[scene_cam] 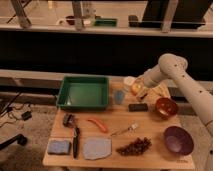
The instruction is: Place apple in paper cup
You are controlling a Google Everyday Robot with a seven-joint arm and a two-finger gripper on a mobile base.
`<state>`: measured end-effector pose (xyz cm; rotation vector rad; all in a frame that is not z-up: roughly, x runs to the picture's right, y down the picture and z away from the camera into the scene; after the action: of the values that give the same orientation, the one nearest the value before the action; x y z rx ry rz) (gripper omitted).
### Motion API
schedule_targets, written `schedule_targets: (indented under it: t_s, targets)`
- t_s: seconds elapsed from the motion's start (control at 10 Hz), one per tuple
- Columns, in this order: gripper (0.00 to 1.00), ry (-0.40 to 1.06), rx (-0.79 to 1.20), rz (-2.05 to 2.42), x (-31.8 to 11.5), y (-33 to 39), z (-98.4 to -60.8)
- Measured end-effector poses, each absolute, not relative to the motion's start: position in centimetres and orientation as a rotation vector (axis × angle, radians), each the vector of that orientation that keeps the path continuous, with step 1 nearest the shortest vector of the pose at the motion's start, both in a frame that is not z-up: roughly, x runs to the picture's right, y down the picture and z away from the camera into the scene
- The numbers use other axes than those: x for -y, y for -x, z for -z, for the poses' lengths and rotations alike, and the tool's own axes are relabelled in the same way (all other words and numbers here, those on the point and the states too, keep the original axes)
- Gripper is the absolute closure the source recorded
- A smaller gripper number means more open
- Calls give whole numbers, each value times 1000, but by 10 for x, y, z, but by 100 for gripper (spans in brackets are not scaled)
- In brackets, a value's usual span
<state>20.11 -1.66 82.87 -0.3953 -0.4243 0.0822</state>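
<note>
The apple [135,89] is a small yellow-orange fruit at the tip of my gripper [138,90], which is shut on it at the back right of the table. The arm reaches in from the right. The cream-white paper cup [129,81] stands just left of and behind the apple, right next to it. The apple is held beside the cup's rim, not inside it.
A blue-grey cup [119,96] stands just left of the gripper and a green tray [83,92] further left. A black block [138,107], reddish-brown bowl [165,107], purple bowl [178,140], carrot-like thing [98,125], fork [125,131], grapes [134,146], grey cloth [97,148] and blue sponge [60,147] lie nearer.
</note>
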Motion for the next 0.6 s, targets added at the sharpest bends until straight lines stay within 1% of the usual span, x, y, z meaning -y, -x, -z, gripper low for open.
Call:
schedule_targets:
  t_s: [0.3, 0.6]
  targets:
    - [94, 356, 433, -60, 38, -185, -844]
    - [94, 329, 434, -59, 47, -182, -849]
